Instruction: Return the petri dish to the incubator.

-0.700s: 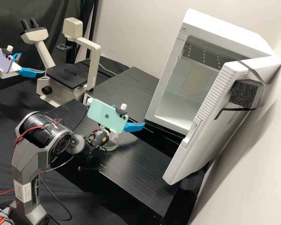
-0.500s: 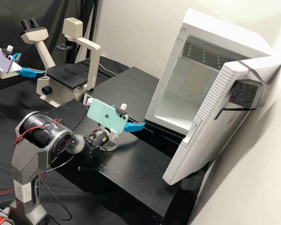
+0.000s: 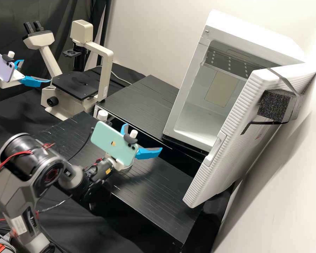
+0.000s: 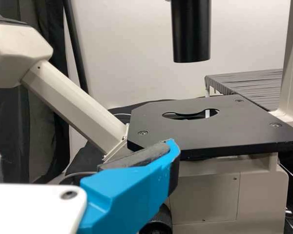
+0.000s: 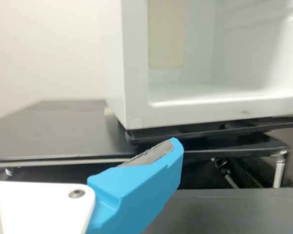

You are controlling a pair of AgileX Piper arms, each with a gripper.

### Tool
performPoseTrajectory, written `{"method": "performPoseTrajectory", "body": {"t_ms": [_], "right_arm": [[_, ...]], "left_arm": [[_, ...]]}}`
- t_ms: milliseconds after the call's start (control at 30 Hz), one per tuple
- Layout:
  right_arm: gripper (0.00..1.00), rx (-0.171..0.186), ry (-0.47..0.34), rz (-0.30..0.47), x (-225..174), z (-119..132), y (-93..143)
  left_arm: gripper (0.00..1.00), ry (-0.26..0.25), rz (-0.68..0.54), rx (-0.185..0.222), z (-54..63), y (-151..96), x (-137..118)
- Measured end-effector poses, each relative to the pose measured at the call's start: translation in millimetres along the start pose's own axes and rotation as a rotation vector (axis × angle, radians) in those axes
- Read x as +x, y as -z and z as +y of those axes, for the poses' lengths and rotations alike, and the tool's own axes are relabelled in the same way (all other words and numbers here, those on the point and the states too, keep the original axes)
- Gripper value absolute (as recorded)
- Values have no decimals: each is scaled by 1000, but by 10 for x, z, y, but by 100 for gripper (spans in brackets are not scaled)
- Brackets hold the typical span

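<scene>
In the high view my left gripper (image 3: 36, 71) stands open beside the microscope stage (image 3: 75, 84); the left wrist view shows this gripper (image 4: 83, 146) in front of the black stage (image 4: 210, 129). My right gripper (image 3: 143, 137), open with nothing seen between its fingers, is over the near bench, short of the incubator (image 3: 191, 95). The right wrist view has this gripper (image 5: 83, 146) facing the lower front of the incubator (image 5: 136, 73). A pale round rim (image 3: 126, 167) lies on the bench below the right gripper; I cannot tell if it is the petri dish.
The incubator door (image 3: 221, 154) stands wide open toward the near right. A dark gap separates the near bench (image 3: 158, 189) from the rear bench (image 3: 144, 105). A white-topped cylinder (image 3: 102, 115) stands behind the right gripper. The microscope's arm (image 3: 107, 73) rises beside its stage.
My right arm has drawn back toward the near left, its gripper turning so that both fingers show in the high view. The white-topped cylinder is more exposed. My left arm has kept still.
</scene>
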Motion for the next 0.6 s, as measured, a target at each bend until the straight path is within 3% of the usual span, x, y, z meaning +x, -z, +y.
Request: {"method": "performPoseTrajectory", "body": {"t_ms": [133, 267, 600], "right_arm": [[100, 4, -5, 25, -276, -5, 9], [100, 12, 45, 11, -509, -99, -28], [100, 1, 86, -6, -625, 16, -56]], "left_arm": [[100, 0, 0, 0, 0, 0, 0], [100, 0, 0, 0, 0, 0, 0], [100, 0, 0, 0, 0, 0, 0]]}}
